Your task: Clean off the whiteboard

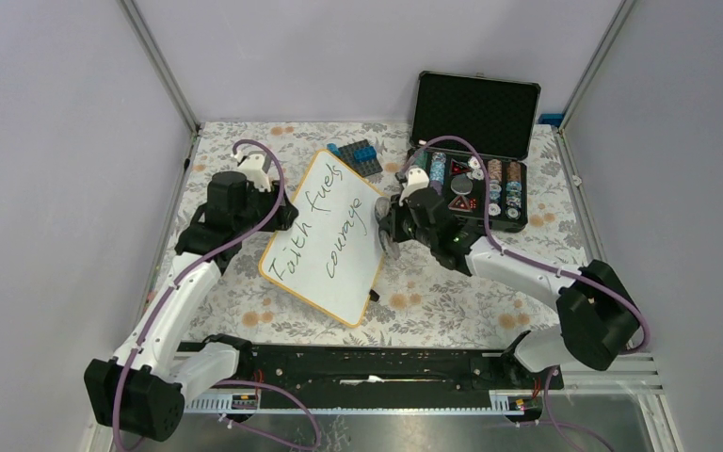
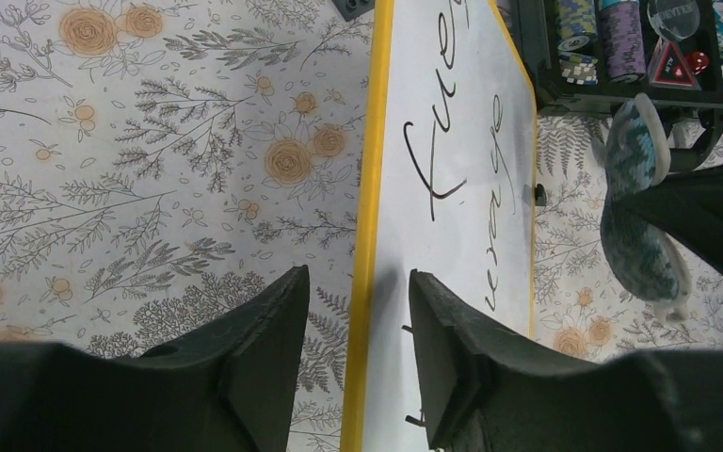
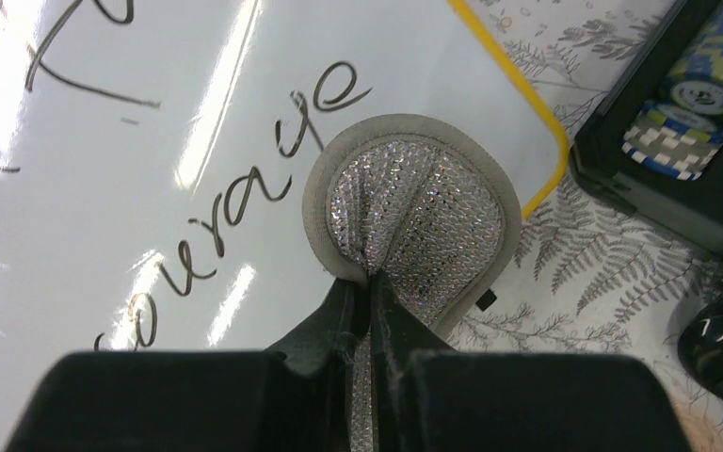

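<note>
Now, the whiteboard point(image 1: 325, 240) looks stiff, light and slick: pin its rim point(image 2: 365, 235), which your parted left fingers point(image 2: 264, 330) straddle; right fingers point(image 3: 329, 325) clamp the pad point(image 3: 414, 212).

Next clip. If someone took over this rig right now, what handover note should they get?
Left gripper: jaws open, straddling the whiteboard's yellow rim, not clamped.
Right gripper: jaws shut on a round sparkly pad, held at the board's opposite edge beside "courage"; contact unclear.
The whiteboard lies on the floral table, to the left of the open chip case.
Done: pad in hand.
Left: the handwriting, "Faith fuels courage", is all intact; wipe it off.
</note>
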`<state>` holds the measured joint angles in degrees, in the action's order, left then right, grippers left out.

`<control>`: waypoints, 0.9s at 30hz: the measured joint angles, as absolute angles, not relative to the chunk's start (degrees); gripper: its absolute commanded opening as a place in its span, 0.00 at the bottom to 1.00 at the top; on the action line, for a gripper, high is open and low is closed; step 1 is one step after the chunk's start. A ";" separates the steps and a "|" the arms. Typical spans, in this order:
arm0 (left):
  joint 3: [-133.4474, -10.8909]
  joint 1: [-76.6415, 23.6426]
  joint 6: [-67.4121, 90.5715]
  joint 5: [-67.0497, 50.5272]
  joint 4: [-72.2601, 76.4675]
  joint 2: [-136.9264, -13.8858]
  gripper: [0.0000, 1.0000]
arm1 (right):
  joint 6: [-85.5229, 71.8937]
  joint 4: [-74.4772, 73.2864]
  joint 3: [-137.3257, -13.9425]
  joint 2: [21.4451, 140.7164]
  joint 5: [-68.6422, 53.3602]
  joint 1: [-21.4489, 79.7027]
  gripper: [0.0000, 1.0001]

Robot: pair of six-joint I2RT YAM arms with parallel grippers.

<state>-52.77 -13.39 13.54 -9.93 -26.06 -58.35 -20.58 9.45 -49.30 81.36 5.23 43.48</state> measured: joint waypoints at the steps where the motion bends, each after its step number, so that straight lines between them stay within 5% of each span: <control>1: -52.75 -13.39 13.34 -9.98 -26.06 -58.35 0.46 | -20.56 9.56 -49.76 81.80 4.64 42.81 0.00; 27: -51.99 -13.39 12.45 -12.75 -23.75 -59.75 0.16 | -6.39 9.45 -67.66 103.18 3.73 40.16 0.00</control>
